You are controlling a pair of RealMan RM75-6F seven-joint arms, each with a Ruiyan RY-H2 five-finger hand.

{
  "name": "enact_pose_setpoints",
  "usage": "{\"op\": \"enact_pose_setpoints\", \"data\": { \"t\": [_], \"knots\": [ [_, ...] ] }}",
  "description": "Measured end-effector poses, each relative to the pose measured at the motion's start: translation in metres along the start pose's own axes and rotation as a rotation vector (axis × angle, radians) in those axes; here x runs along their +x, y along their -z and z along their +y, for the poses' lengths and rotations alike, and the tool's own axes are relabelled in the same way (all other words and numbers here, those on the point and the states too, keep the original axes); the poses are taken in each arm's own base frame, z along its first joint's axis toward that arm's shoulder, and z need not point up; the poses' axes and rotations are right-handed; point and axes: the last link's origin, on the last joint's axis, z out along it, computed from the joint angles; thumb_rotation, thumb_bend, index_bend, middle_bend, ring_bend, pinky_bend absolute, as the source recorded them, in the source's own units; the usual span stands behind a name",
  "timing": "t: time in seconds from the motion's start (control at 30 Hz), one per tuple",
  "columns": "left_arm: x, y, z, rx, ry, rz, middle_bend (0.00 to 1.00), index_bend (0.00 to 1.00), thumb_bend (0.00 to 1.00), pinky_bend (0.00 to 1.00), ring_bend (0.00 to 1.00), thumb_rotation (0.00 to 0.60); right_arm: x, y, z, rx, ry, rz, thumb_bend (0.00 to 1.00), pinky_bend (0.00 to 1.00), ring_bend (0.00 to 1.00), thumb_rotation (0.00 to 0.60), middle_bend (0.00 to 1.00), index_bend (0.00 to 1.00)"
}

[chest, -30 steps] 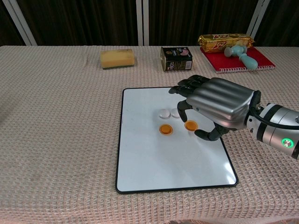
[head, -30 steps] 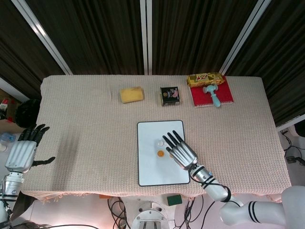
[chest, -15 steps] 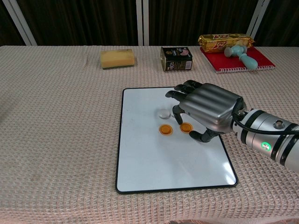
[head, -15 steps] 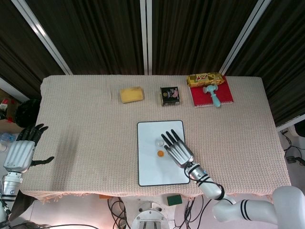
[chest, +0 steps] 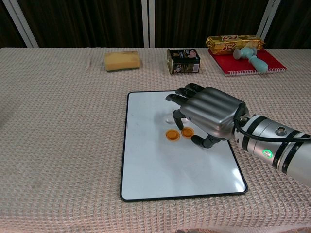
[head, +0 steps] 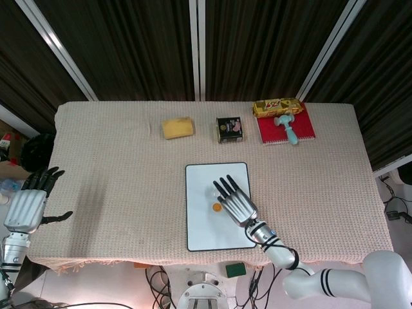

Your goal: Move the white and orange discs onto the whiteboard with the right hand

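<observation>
Lowered palm-down, your right hand (chest: 206, 112) covers the white discs; two orange discs (chest: 172, 135) lie on the whiteboard (chest: 146, 165). Whether it grasps anything, I cannot tell.

The right robot hand (chest: 206, 112) hides most of the white discs (chest: 169, 118).

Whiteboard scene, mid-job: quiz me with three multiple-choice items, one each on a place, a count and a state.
1. Where do the orange discs lie?
A. on the red notebook
B. on the whiteboard
C. on the bare cloth

2. How many orange discs show in the chest view?
A. two
B. four
C. none

3. How is the left robot hand?
A. holding the sponge
B. open, off the table's left edge
C. pressing the tin

Answers:
1 B: the orange discs sit on the whiteboard, beside the right robot hand.
2 A: two lie side by side.
3 B: the left robot hand holds nothing, fingers apart.
</observation>
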Motion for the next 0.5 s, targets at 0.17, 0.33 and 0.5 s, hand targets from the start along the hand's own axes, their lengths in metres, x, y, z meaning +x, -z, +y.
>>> {"op": "enact_pose_setpoints", "data": {
  "t": [0.17, 0.33, 0.5],
  "knots": [
    [-0.0003, -0.0005, -0.0006, 0.002, 0.001, -0.002, 0.09, 0.13, 0.04, 0.11, 0.0, 0.51, 0.0007, -0.0017, -0.0017, 0.001, -0.001, -0.002, 0.39, 0.0, 0.0, 0.6, 0.02, 0.59],
    [-0.0003, -0.0011, -0.0012, 0.004, 0.002, -0.002, 0.09, 0.13, 0.04, 0.11, 0.0, 0.512, 0.0013, -0.0032, -0.0031, 0.002, 0.002, -0.004, 0.39, 0.0, 0.0, 0.6, 0.02, 0.58],
    [-0.0002, -0.001, -0.0018, 0.006, 0.004, -0.002, 0.09, 0.13, 0.04, 0.11, 0.0, 0.509, 0.0019, -0.0037, -0.0034, 0.003, 0.004, -0.005, 0.39, 0.0, 0.0, 0.6, 0.02, 0.56]
  ]
}}
